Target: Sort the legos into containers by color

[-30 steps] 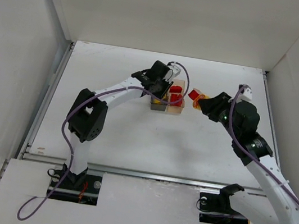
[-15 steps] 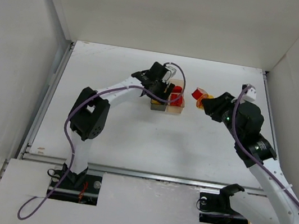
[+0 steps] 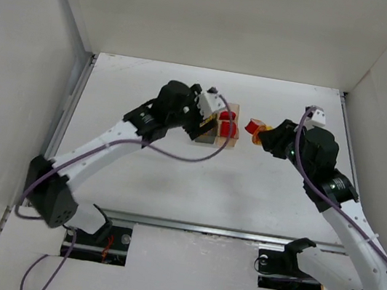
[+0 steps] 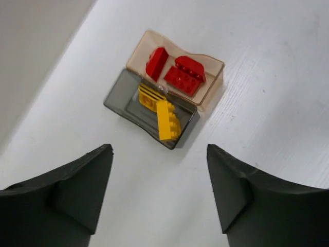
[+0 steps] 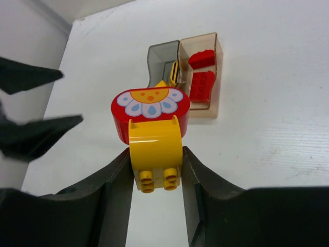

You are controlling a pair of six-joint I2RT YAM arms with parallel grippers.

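Two joined containers stand mid-table: a smoky grey bin (image 4: 121, 98) holding yellow legos (image 4: 167, 121) and a tan bin (image 4: 213, 87) holding two red legos (image 4: 185, 77). My left gripper (image 4: 159, 148) is open and empty, raised just to the near left of the bins (image 3: 225, 141). From above, the left gripper (image 3: 203, 121) overlaps the grey bin's side. My right gripper (image 5: 154, 154) is shut on a yellow lego (image 5: 154, 146) joined to a round red flower-printed piece (image 5: 149, 110), in the air right of the bins. The same piece (image 3: 254, 129) shows from above.
White walls close in the table (image 3: 245, 190) on the left, back and right. A metal rail (image 3: 188, 226) runs along the near edge in front of the arm bases. In the right wrist view, the left fingers (image 5: 36, 134) show at the left edge.
My left gripper has opened and pulled back up and to the left from the bins, the whole arm swinging out. The right gripper with its lego has barely moved.
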